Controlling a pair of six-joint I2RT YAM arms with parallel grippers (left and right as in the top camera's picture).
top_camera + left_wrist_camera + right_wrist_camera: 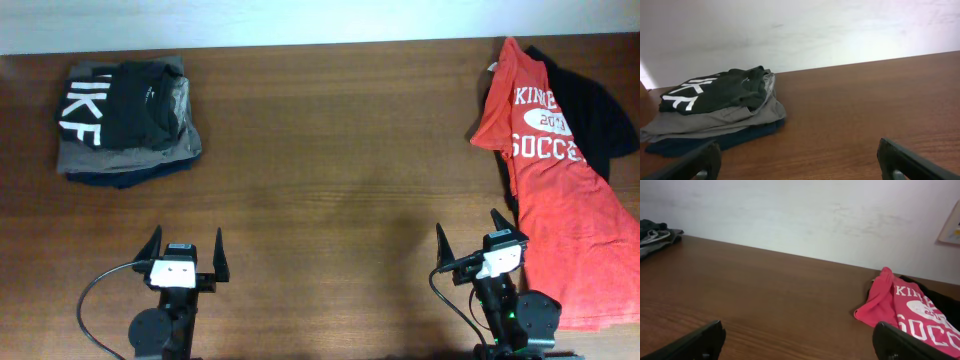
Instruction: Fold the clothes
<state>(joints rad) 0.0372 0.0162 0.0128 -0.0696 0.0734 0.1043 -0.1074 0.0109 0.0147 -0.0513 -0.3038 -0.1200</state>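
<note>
Along the right edge of the table, up to its far corner: red-orange T-shirt, unfolded, print up, partly over a black garment; at the near edge, left gripper and right gripper spread wide, grasping nothing; folded stack near far left corner.

Soft, even light overhead; the table shows a faint sheen at centre and only pale shadows. In the left wrist view the wall glares white toward 1 o'clock, and the left pincer at 8 o'clock is dark and blurred.
</note>
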